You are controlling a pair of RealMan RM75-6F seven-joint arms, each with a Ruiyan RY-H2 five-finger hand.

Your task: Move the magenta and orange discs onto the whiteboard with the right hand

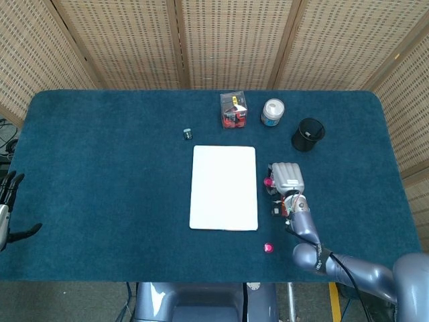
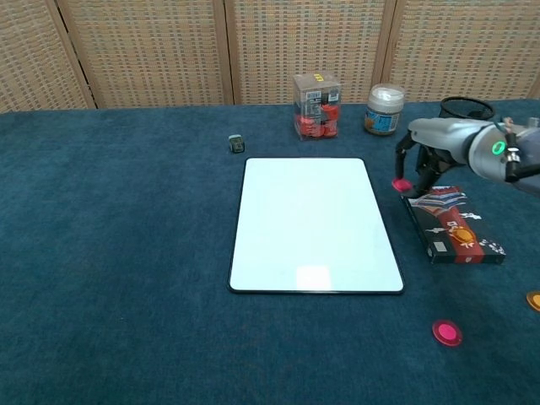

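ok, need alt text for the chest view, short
The right hand holds a magenta disc just right of the whiteboard on a blue table. A patterned box with an orange disc on it lies to the right; another magenta disc sits near the front edge.

Light is even and fairly bright in both views, apparently from overhead, with only soft, short shadows. A pale glare patch sits on the whiteboard (image 2: 314,277) near its front edge (chest view only). Focus is sharp throughout; edge distortion is slight.
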